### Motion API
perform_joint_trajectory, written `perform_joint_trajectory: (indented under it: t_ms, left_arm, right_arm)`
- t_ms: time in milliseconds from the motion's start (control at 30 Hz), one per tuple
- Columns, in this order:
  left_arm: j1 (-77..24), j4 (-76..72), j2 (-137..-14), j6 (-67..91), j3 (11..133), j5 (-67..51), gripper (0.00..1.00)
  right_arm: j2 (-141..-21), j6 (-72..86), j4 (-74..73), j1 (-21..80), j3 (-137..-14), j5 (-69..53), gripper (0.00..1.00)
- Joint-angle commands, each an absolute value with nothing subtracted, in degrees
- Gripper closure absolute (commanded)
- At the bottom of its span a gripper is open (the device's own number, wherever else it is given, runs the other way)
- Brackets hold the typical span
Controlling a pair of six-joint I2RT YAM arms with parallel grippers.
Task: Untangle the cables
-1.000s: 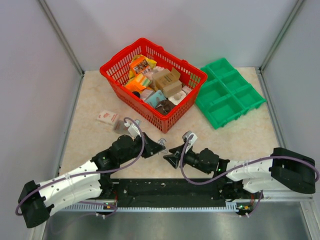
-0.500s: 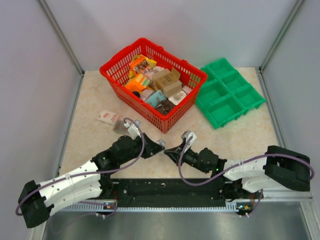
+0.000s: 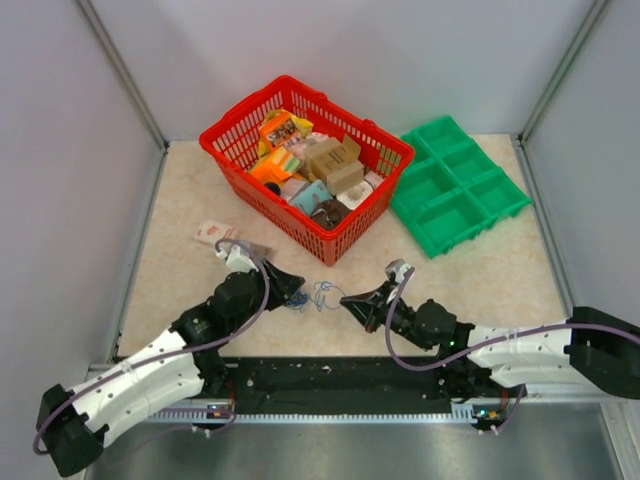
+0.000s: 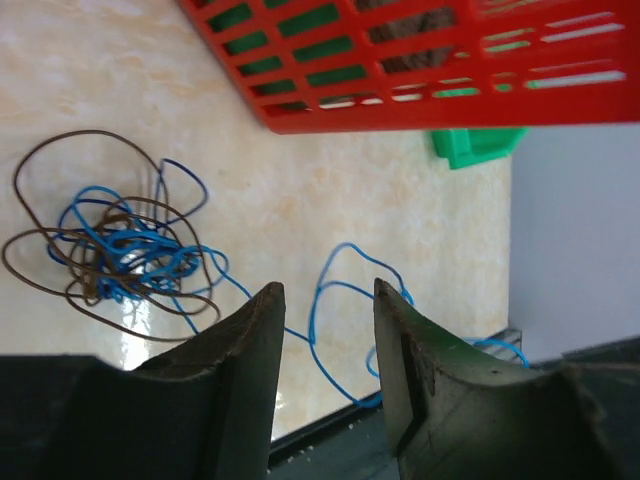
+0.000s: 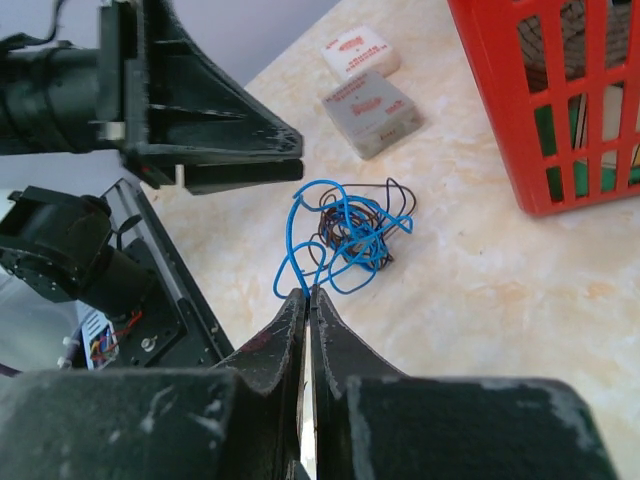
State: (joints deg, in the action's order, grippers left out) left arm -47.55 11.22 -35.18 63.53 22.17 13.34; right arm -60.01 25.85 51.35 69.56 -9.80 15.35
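The cables (image 3: 318,295) are a small tangle of thin blue and dark brown wires lying on the beige table between my two grippers. In the left wrist view the knot of cables (image 4: 110,250) sits to the left. One blue loop hangs in the air from my right gripper's fingertips; my left gripper (image 4: 327,292) is open and empty. In the right wrist view my right gripper (image 5: 308,292) is shut on a blue strand that leads up to the cables (image 5: 350,230). From above, the left gripper (image 3: 292,283) is left of the tangle and the right gripper (image 3: 347,299) is right of it.
A red basket (image 3: 246,108) full of packets stands behind the cables. A green compartment tray (image 3: 460,185) lies at the back right. Two small boxes, one white (image 5: 363,50) and one grey (image 5: 372,112), lie left of the basket. The black base rail runs along the near edge.
My left gripper has opened, let go of the cables and drawn back to the left. My right gripper has shut on a blue strand and shifted slightly right.
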Motion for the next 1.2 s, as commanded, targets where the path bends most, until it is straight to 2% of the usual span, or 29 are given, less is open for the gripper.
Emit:
perform_joint_trajectory:
  t_ms: [0,67,200,333,533,667,900,1167]
  left_arm:
    - [-40.28,-1.19,-43.91,63.81,17.85,4.27,0.58]
    - [-35.62,-7.27,-50.77,64.33,16.44,-2.86,0.66]
    - [-31.47,-14.57,-64.13,64.77,15.47,-8.86,0.87]
    - [-29.8,-21.71,-69.87,67.67,13.19,-14.5,0.95]
    - [-29.53,-20.57,-69.78,67.24,10.9,-12.4,0.98]
    - [-27.86,-25.74,-69.96,67.5,8.0,-14.15,1.0]
    - [-26.98,-22.06,-67.68,65.66,8.88,-13.53,1.0]
    - [-24.35,-25.66,-68.03,65.13,6.94,-16.61,1.0]
  right_arm:
    - [-59.15,29.0,50.98,69.08,-9.41,15.12,1.0]
    - [-58.45,29.09,50.37,69.0,-9.67,14.86,1.0]
    - [-55.21,28.31,46.42,69.08,-11.16,14.5,1.0]
    - [-45.65,25.15,33.8,68.91,-14.14,17.74,1.0]
    - [-29.02,18.73,5.66,66.54,-25.56,30.75,1.0]
    - [-26.1,14.6,-4.37,63.03,-33.73,33.66,1.0]
    - [-26.19,8.8,-8.7,61.96,-44.11,35.77,1.0]
    - [-22.24,1.77,-10.02,61.96,-51.67,39.46,1.0]
